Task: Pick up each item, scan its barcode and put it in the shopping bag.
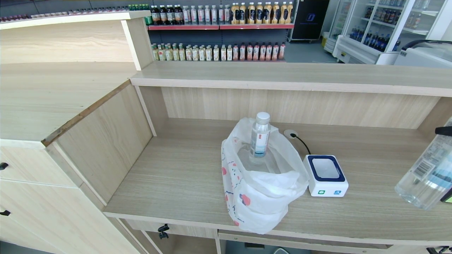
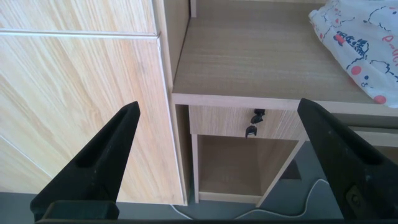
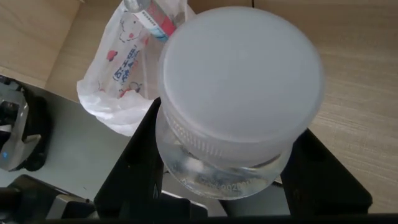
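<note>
- Head view: the right gripper (image 1: 444,164) pinches one clear held bottle (image 1: 425,173), which is tilted above the counter (image 1: 169,183). A dark finger part shows on one side of its upper body. Its barcode (image 1: 422,169) faces upward, just clear of the fingers.
- The scanner (image 1: 326,174) sits well apart from those fingers, between them and the shopping bag (image 1: 259,197). It is just beside the bag's wall.
- Farther from the fingers, a bagged bottle (image 1: 260,135) stands upright inside the open bag, with its cap above the rim.
- Left wrist view: the left gripper (image 2: 217,162) has its fingers (image 2: 106,162) spread wide with nothing between them. Beyond the fingertips are the counter's front edge and a drawer (image 2: 249,121) with a key in it. A corner of the bag lies off to one side, well apart.
- Right wrist view: the fingers (image 3: 134,174) press on both sides of the held bottle below its white cap (image 3: 239,81). Past the fingers, the bag lies on the counter with the other bottle's neck poking out.
- Progress, as I judge it: one bottle looks finished, already bagged. The second is picked up but neither over the scanner nor in the bag. Whether it has been scanned cannot be told. What is left is probably presenting its barcode to the scanner and then dropping it in.
- Count: two bottles, one bag, one scanner.
</note>
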### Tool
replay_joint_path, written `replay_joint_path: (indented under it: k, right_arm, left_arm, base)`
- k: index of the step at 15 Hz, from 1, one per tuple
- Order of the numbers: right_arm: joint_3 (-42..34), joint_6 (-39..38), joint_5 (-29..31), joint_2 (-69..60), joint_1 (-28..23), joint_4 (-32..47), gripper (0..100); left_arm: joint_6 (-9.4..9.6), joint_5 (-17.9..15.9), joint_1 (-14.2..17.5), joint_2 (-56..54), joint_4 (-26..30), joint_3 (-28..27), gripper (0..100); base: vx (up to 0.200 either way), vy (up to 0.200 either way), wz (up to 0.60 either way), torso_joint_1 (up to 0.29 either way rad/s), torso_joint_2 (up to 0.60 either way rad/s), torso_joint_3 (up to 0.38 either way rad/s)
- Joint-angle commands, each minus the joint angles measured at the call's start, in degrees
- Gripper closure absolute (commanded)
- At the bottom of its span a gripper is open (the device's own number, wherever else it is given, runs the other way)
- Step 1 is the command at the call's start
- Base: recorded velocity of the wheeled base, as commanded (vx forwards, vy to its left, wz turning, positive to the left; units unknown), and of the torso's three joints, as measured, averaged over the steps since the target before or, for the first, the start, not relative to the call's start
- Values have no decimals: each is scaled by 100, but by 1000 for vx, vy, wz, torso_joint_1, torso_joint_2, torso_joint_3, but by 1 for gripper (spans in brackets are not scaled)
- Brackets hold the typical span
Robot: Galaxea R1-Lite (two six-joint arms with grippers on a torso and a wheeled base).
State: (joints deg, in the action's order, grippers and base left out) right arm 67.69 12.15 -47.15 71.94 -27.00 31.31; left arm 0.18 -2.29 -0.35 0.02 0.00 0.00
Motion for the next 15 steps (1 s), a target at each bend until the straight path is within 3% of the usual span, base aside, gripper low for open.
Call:
replay_joint_path:
  k: [1, 4, 13, 15]
  right_arm:
    - [-63, 77, 4, 13, 81, 7, 100]
    - [-55, 112, 22, -4, 125, -10, 100]
    - [-28, 331, 22, 49, 345, -265, 100]
    - [-72, 331, 22, 312, 538, -617, 100]
  left_arm:
    - [-1, 1, 0, 6, 0, 0, 0]
    - [-1, 1, 0, 6, 0, 0, 0]
    - [-1, 1, 0, 6, 0, 0, 0]
    - [-1, 1, 0, 6, 0, 0, 0]
  base:
    - [0, 0, 0, 0, 0, 0]
    - [0, 0, 0, 0, 0, 0]
    - [0, 0, 600, 4, -1, 4]
    - [0, 0, 0, 0, 0, 0]
